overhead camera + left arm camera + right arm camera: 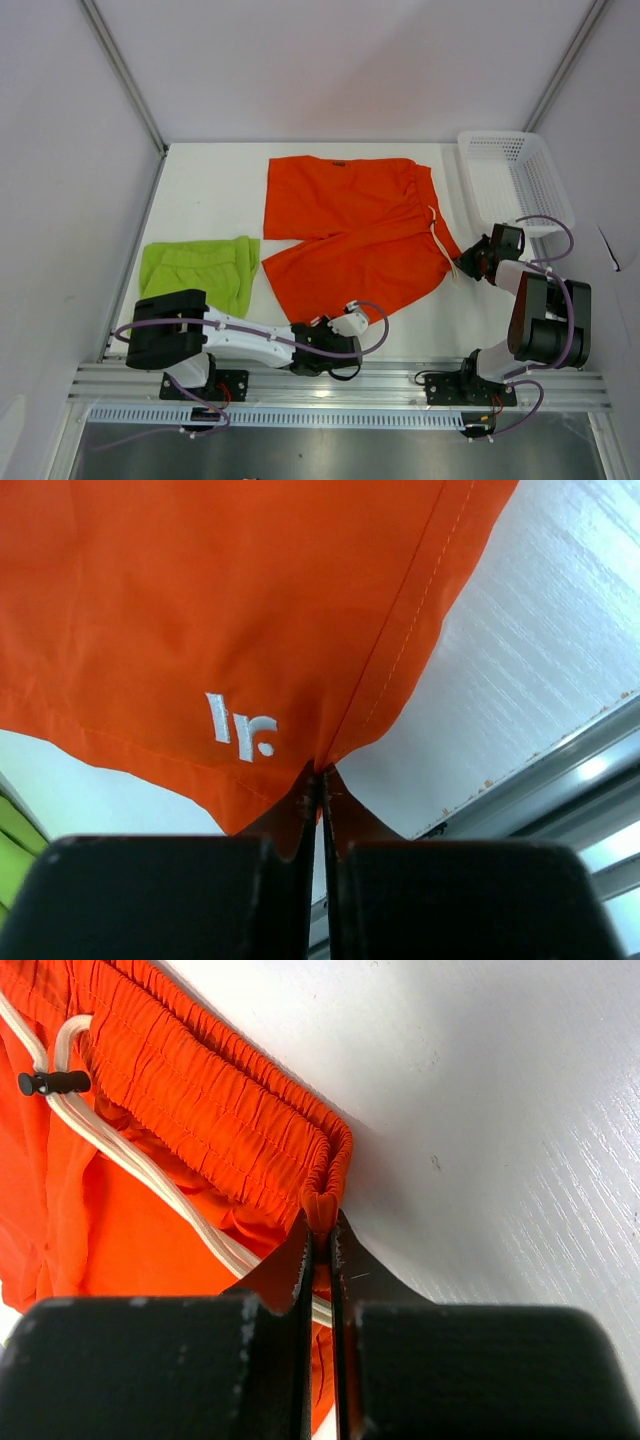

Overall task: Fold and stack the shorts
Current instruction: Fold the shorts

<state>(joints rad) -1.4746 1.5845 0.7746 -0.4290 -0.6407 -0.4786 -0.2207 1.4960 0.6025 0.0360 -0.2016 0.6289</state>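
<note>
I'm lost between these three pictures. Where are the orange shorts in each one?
Top external: the orange shorts lie spread out mid-picture on the white table.
Left wrist: they fill the upper frame, with a hem corner pinched in the left gripper.
Right wrist: they are at upper left, with the waistband end pinched in the right gripper.
Shared landmark: the white table, bare beside the shorts in all three.

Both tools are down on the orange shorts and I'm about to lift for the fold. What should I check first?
1. Left tool pinching the orange shorts at the hem: ok.
2. Right tool pinching the waistband corner: ok.
3. Drawstring free of the right tool: cannot tell, it runs under a finger.
4. Green shorts apart from the orange pair: cannot tell, edges very close.
5. Basket apart from the cloth: ok.
</note>
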